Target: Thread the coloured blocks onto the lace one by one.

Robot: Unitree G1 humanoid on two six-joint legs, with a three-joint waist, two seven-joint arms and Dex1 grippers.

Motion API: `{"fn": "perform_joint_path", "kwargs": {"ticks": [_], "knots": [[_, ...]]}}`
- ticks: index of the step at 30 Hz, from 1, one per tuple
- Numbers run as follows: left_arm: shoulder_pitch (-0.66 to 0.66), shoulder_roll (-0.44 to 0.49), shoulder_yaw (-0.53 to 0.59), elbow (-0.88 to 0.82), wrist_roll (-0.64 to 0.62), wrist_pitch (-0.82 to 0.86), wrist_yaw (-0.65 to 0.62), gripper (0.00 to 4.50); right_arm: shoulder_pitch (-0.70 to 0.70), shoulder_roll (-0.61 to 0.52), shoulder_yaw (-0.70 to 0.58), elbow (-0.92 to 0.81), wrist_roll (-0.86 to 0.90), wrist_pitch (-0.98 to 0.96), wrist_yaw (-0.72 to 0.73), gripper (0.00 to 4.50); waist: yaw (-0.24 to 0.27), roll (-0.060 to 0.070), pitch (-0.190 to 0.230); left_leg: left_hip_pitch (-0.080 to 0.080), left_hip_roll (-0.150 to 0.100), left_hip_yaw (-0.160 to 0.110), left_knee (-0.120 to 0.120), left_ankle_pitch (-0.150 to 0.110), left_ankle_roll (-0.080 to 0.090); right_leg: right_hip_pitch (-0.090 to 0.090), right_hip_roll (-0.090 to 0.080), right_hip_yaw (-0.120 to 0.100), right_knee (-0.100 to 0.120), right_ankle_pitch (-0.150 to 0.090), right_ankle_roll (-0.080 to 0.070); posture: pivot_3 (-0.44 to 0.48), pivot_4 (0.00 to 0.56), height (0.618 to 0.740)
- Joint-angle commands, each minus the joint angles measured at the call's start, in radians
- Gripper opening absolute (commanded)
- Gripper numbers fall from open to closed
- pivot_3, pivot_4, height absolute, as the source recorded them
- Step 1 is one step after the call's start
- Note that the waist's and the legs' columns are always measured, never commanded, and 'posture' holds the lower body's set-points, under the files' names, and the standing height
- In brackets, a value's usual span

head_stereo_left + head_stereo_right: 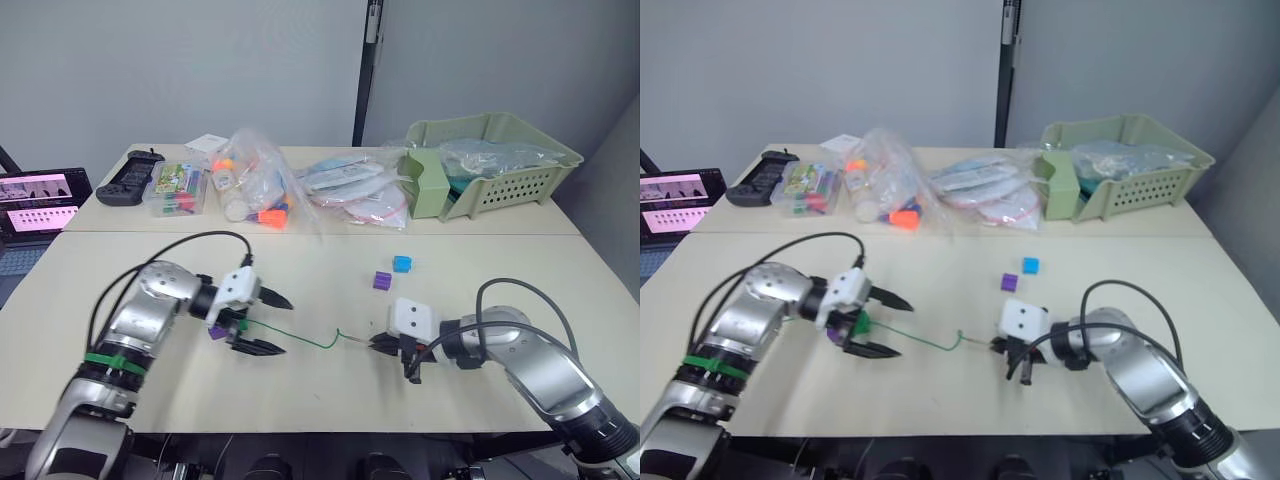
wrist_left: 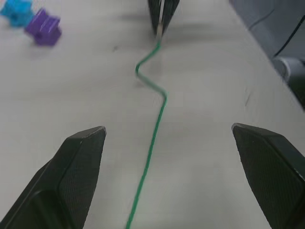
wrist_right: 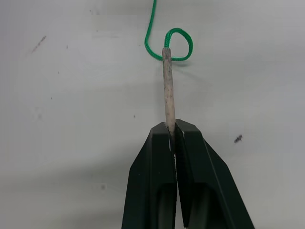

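The green lace (image 1: pixel 300 338) lies across the table between my two grippers. My right gripper (image 3: pixel 172 129) is shut on the lace's pale stiff tip (image 3: pixel 167 86), low over the table, with a small loop of lace just beyond the tip. My left gripper (image 1: pixel 284 326) stands open over the lace's other stretch (image 2: pixel 151 148). A purple block (image 1: pixel 216 330) and a green block (image 1: pixel 862 322) sit close behind its fingers, partly hidden. A blue block (image 1: pixel 402 264) and another purple block (image 1: pixel 382 281) lie loose on the table beyond the right gripper.
At the back stand a pale green basket (image 1: pixel 500 160), clear bags of toy pieces (image 1: pixel 255 185), a clear box (image 1: pixel 175 190) and a black device (image 1: pixel 130 180). A lit screen (image 1: pixel 35 200) sits off the table's left edge.
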Motion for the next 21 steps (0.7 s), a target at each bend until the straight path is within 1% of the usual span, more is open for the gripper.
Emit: {"fn": "perform_joint_path", "kwargs": {"ticks": [1, 3, 5, 7, 13, 16, 18, 19, 20, 21], "knots": [[0.021, -0.086, -0.050, -0.049, 0.046, -0.003, 0.104, 4.46, -0.039, 0.015, 0.002, -0.009, -0.008, 0.016, -0.001, 0.00, 0.001, 0.000, 0.000, 0.000, 0.000, 0.000, 0.000, 0.000, 0.000, 0.000, 0.000, 0.000, 0.000, 0.000, 0.000, 0.000, 0.150, 0.740], [0.025, -0.124, -0.064, -0.041, 0.061, -0.003, 0.137, 4.46, -0.044, 0.017, 0.005, -0.009, -0.008, 0.021, -0.002, 0.00, 0.001, 0.000, 0.000, 0.000, -0.002, 0.000, 0.000, 0.000, 0.000, 0.000, 0.001, 0.000, 0.000, 0.000, 0.000, 0.000, 0.150, 0.740], [0.019, -0.162, -0.086, -0.003, 0.106, -0.044, 0.185, 4.46, -0.046, 0.017, 0.007, -0.011, -0.008, 0.024, 0.000, 0.00, 0.001, 0.000, 0.000, 0.000, -0.002, -0.001, 0.000, 0.000, 0.000, 0.000, 0.001, 0.000, 0.000, 0.000, 0.000, 0.000, 0.150, 0.740], [0.006, -0.191, -0.101, 0.027, 0.131, -0.067, 0.208, 4.46, -0.045, 0.016, 0.007, -0.016, -0.006, 0.029, 0.002, 0.00, 0.001, 0.000, 0.000, 0.000, -0.003, -0.001, 0.000, 0.000, 0.000, 0.000, 0.000, 0.000, 0.001, 0.000, 0.000, 0.000, 0.150, 0.740], [-0.033, -0.223, -0.102, 0.055, 0.134, -0.059, 0.220, 4.46, -0.033, 0.004, 0.006, -0.030, -0.005, 0.035, 0.011, 0.00, 0.001, 0.000, 0.000, 0.000, -0.004, -0.001, 0.000, 0.000, 0.000, 0.000, 0.000, 0.000, 0.000, 0.000, 0.000, 0.000, 0.150, 0.740], [-0.030, -0.226, -0.110, 0.041, 0.127, -0.050, 0.216, 3.67, -0.032, 0.005, 0.006, -0.033, -0.005, 0.038, 0.010, 0.00, 0.000, 0.000, 0.000, 0.000, -0.004, -0.001, 0.000, 0.000, 0.000, 0.000, 0.000, 0.000, 0.000, 0.000, 0.000, 0.000, 0.150, 0.740], [-0.026, -0.229, -0.114, 0.037, 0.128, -0.046, 0.217, 2.98, -0.031, 0.006, 0.006, -0.035, -0.004, 0.040, 0.008, 0.00, 0.000, 0.000, 0.000, 0.000, -0.004, -0.001, 0.000, 0.000, 0.000, 0.000, 0.000, 0.000, 0.000, 0.000, 0.000, 0.000, 0.150, 0.740], [-0.024, -0.231, -0.116, 0.035, 0.129, -0.045, 0.218, 2.57, -0.030, 0.007, 0.006, -0.036, -0.004, 0.040, 0.008, 0.00, 0.000, 0.000, 0.000, 0.000, -0.004, -0.001, 0.000, 0.000, 0.000, 0.000, 0.000, 0.000, 0.000, 0.000, 0.000, 0.000, 0.150, 0.740], [-0.024, -0.234, -0.117, 0.035, 0.131, -0.044, 0.220, 2.32, -0.029, 0.007, 0.006, -0.036, -0.004, 0.041, 0.008, 0.00, 0.000, 0.000, 0.000, 0.000, -0.004, -0.001, 0.000, 0.000, 0.000, 0.000, 0.000, 0.000, 0.000, 0.000, 0.000, 0.000, 0.150, 0.740], [-0.023, -0.235, -0.119, 0.034, 0.132, -0.043, 0.222, 1.96, -0.028, 0.006, 0.007, -0.038, -0.004, 0.042, 0.007, 0.00, 0.000, 0.000, 0.000, 0.000, -0.004, -0.001, 0.000, 0.000, 0.000, 0.000, 0.000, 0.000, 0.000, 0.000, 0.000, 0.000, 0.150, 0.740]]}}
